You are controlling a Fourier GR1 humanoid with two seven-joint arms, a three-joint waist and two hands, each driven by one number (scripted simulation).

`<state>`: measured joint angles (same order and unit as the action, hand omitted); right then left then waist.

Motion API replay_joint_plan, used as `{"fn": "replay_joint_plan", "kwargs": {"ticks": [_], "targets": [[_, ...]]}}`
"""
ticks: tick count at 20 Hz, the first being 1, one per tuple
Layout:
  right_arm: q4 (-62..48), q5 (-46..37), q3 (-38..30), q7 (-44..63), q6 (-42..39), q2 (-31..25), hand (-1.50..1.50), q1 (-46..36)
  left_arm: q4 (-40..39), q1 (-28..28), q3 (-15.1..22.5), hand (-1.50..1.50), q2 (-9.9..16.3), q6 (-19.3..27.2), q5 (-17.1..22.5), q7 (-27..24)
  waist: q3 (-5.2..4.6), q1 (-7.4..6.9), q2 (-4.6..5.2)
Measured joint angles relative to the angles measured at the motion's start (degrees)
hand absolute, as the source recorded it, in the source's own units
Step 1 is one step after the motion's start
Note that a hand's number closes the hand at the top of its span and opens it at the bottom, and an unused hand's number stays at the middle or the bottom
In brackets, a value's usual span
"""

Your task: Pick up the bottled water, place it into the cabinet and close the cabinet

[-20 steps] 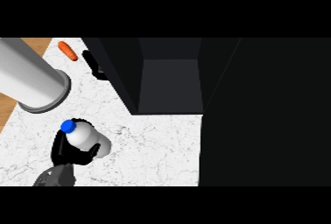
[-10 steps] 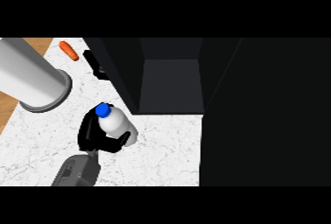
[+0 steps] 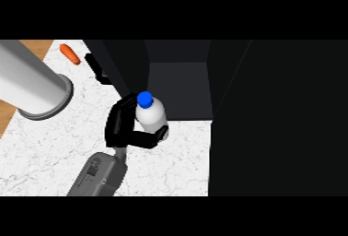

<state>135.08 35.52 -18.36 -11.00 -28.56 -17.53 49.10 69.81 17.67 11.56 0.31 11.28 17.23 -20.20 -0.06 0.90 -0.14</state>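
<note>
Just before the open cabinet [image 3: 178, 92], your left hand [image 3: 122, 129] grips the upright bottled water [image 3: 149, 113]; the opening lies straight ahead.

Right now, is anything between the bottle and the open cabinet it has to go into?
Nothing visible. The bottle, held in the left hand, sits right at the cabinet opening, whose dark interior shows no objects.

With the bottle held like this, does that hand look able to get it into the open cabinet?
Probably yes. The hand is curled round the bottled water right at the front edge of the open cabinet, and nothing shows between the bottle and the dark opening. How deep the shelf runs cannot be told.
</note>
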Motion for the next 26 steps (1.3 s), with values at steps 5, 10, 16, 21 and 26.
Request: {"fn": "replay_joint_plan", "kwargs": {"ticks": [5, 10, 16, 21, 26], "targets": [[0.0, 0.7, -0.22, 0.02, 0.18, -0.35, -1.5, -0.06, -2.9, 6.71, 2.71, 1.5, -0.23, 8.84, -0.23, 2.64, -0.02, 0.57, 0.14], [-0.21, 1.46, -0.74, 0.47, 0.11, -1.24, -1.5, -0.57, -4.95, 8.68, 4.88, 1.5, -0.18, 16.72, -1.89, 4.96, 0.06, 0.25, -0.28], [-0.47, 2.23, 0.27, -0.01, -0.4, -0.63, -1.5, -0.35, -7.46, 10.16, 5.89, 1.5, -0.31, 22.37, -2.84, 5.44, 0.25, 0.47, -0.83], [-0.8, 2.96, -0.09, 0.13, -0.28, -1.73, -1.5, -1.22, -14.44, 16.33, 4.9, 1.5, -0.31, 21.74, -0.67, 5.46, 0.09, 1.49, -0.02], [-1.18, 3.83, -1.43, -0.2, -1.45, -2.52, -1.5, -0.78, -25.41, 25.35, 2.38, 1.5, -0.3, 21.0, 1.58, 3.98, -0.02, 2.38, 0.6]]}}
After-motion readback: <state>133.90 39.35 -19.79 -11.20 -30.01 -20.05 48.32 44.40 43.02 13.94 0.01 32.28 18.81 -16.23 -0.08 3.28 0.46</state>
